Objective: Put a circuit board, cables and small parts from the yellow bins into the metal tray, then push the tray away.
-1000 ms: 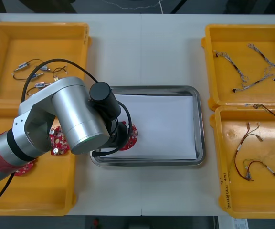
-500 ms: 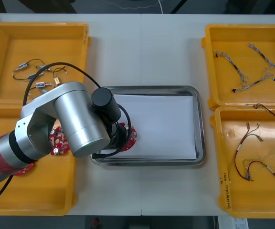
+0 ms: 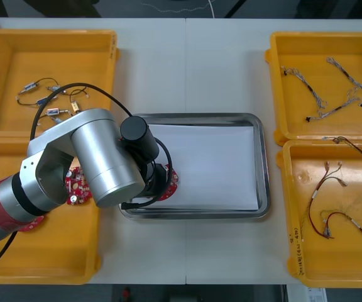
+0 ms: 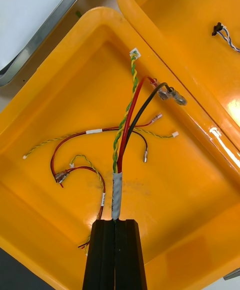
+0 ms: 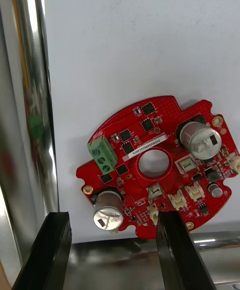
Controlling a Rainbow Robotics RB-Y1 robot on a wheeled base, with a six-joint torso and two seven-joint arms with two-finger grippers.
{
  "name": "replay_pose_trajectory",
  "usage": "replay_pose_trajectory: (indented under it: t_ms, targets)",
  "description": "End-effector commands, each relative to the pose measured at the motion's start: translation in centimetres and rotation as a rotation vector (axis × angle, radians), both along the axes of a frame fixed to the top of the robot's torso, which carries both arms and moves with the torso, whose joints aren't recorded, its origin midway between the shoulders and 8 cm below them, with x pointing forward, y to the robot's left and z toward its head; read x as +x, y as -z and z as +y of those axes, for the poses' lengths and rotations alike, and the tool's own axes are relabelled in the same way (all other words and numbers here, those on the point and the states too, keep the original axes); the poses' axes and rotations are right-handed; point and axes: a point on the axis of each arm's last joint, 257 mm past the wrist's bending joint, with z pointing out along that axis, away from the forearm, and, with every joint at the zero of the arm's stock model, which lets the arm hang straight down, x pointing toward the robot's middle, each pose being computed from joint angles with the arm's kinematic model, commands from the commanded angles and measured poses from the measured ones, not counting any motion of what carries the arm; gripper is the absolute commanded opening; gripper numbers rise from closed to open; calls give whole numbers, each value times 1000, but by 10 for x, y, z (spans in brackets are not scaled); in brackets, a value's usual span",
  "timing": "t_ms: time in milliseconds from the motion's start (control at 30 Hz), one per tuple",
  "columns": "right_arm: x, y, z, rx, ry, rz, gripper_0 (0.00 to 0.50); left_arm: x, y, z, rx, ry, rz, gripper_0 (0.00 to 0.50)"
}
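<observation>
A round red circuit board point(image 5: 155, 170) lies flat on the white inside of the metal tray point(image 5: 25, 94), at its near left corner point(image 3: 173, 182). My left gripper point(image 5: 112, 215) stands open over it, one finger on each side of the board's near edge. In the front view the left arm point(image 3: 99, 157) covers most of the board. My right gripper point(image 4: 116, 222) is shut on a red and yellow cable point(image 4: 125, 134), which rises from the fingertips above the near right yellow bin point(image 4: 45, 119).
More red boards point(image 3: 77, 189) lie in the near left bin point(image 3: 61, 251). The far left bin point(image 3: 5, 69) holds black cables with small metal parts. Twisted cables point(image 3: 322, 88) lie in the far right bin, red and yellow cables point(image 3: 332, 207) in the near right bin.
The left gripper has opened and let go of the board, which now rests on the tray. The left arm shifted slightly a second ago, then stayed still. The right arm has not moved.
</observation>
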Motion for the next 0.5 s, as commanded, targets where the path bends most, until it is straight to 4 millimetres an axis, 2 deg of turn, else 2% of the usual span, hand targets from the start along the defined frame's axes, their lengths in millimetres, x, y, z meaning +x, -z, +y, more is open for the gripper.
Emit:
replay_pose_trajectory:
  t_ms: [33,267,500]
  targets:
    - [4,-12,3,-15,4,-32,0,-1,-5,7,-3,-10,-24,500]
    - [4,-11,2,-19,8,-27,0,1,-25,7,-26,-29,-47,500]
    - [2,-10,6,-16,-5,-24,0,3,-65,15,-62,-57,-67,500]
